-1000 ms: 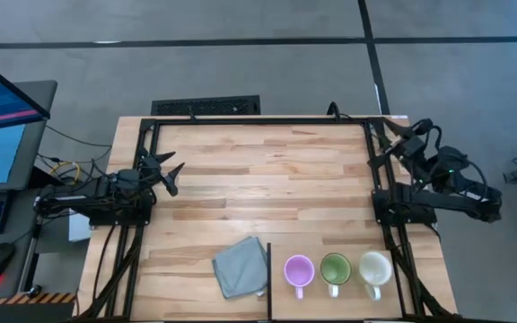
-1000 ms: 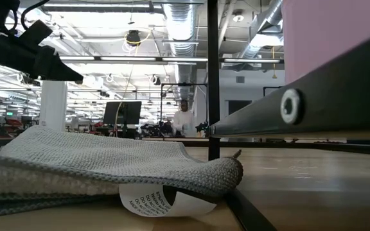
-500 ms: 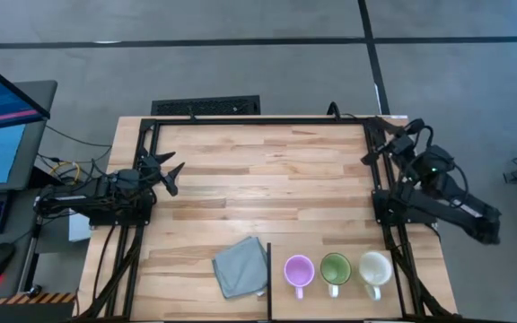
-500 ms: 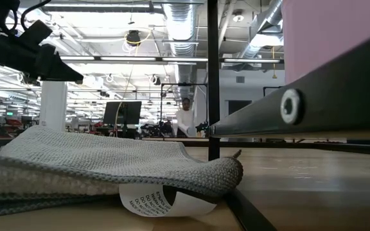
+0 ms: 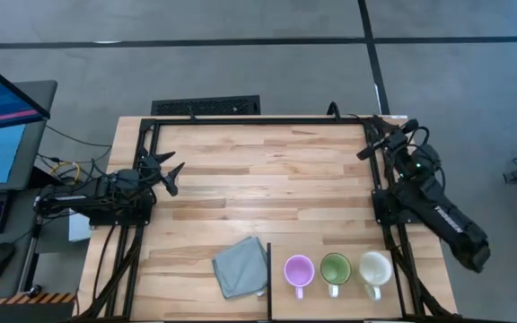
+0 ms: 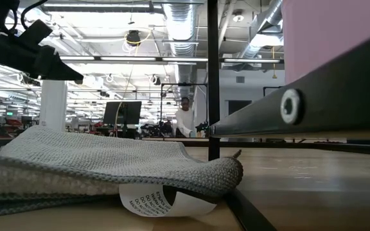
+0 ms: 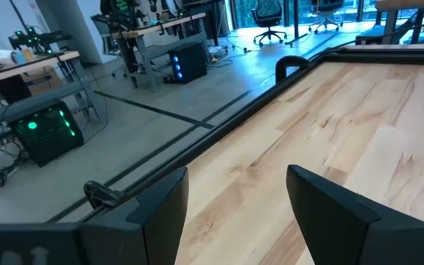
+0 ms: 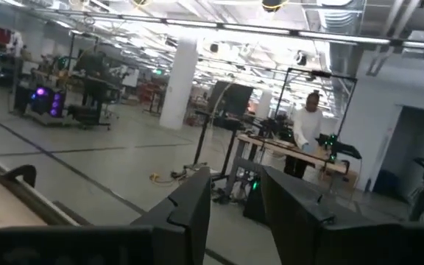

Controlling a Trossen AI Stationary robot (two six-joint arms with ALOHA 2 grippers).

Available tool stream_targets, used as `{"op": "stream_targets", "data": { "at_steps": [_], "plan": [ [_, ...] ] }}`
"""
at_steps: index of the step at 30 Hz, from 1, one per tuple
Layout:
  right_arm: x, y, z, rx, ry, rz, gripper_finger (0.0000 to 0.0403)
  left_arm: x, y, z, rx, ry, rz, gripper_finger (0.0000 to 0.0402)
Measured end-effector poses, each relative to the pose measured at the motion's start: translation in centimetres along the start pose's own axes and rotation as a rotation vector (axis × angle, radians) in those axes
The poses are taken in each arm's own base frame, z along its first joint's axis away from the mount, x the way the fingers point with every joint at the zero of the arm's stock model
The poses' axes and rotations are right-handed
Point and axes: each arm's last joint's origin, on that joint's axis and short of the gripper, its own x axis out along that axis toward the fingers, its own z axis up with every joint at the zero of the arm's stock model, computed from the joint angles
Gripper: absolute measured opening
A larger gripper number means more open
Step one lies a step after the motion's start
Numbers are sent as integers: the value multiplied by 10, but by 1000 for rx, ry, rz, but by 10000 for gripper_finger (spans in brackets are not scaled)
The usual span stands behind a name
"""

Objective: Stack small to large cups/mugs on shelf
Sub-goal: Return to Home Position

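Since lilac mug (image 5: 298,269), green mug (image 5: 335,267) and cream mug (image 5: 375,266) stood in a row, the left gripper (image 5: 172,172) and right gripper (image 8: 235,177) hung empty, fingers spread.

Bright, even light over my table (image 5: 258,179).
Ceiling lamps (image 6: 133,37) glare white in the low view; its wood shines pale ahead of my left wrist; my right gripper (image 8: 235,177) stands dark against the lit hall (image 8: 87,96); table shadows are faint.
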Motion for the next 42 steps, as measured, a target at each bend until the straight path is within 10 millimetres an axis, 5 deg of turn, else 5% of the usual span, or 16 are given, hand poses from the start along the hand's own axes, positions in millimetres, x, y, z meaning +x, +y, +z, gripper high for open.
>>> {"op": "stream_targets", "data": {
  "at_steps": [9, 18, 28, 42],
  "plan": [
    [2, -5, -37, 64, 62, -1, 146, 0, 0, 4, -14, -34, 2, 222],
    [-1, -13, -52, 104, 57, 13, 146, -5, 5, 34, 70, -285, 53, 222],
    [-4, -19, -59, 144, 32, 4, 146, 5, 23, 32, 100, -259, 199, 222],
    [-6, -24, -66, 142, 89, -52, 146, 21, 47, 17, 80, -202, 149, 222]
  ]
}}
